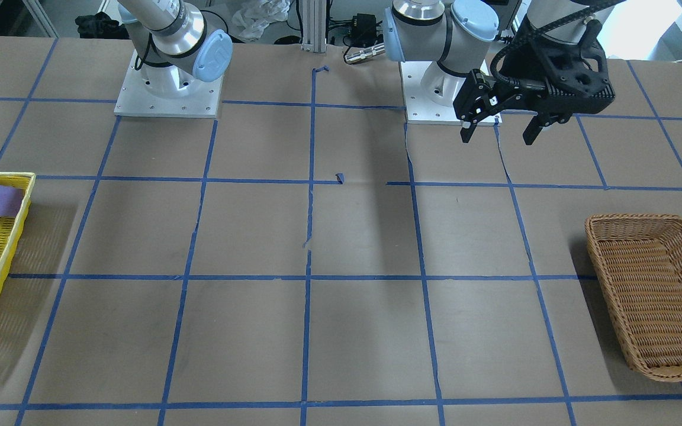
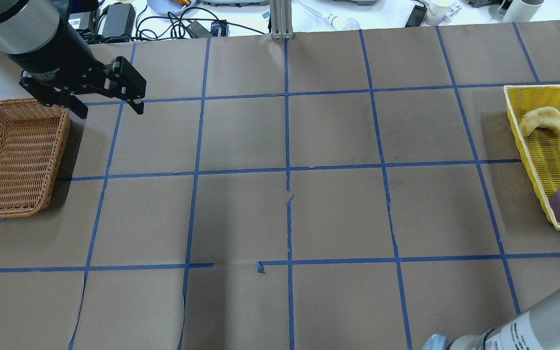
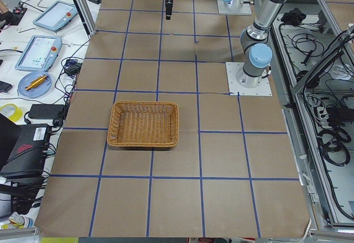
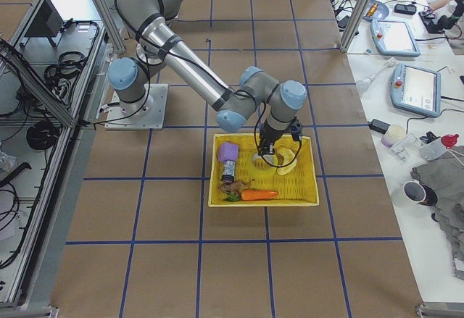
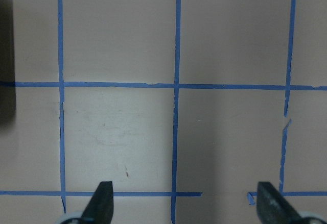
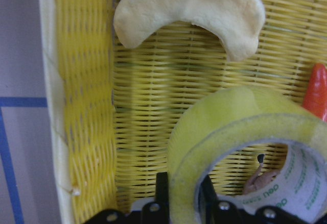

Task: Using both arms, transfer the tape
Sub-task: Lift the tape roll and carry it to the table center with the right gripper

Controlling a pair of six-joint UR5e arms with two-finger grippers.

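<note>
Tape [image 6: 230, 132], pinched by one thin wall in the right tool [image 6: 184, 196] within the yellow basket [image 6: 87, 106], could swing or slip free on the long carry toward the spread left tool [image 2: 110, 111].

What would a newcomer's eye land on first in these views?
The translucent yellow tape roll with its white core, its wall pinched by the right gripper in the yellow woven basket at the robot's right end of the table. Next, the left gripper, open and empty, hovering beside the brown wicker basket at the opposite end.
</note>
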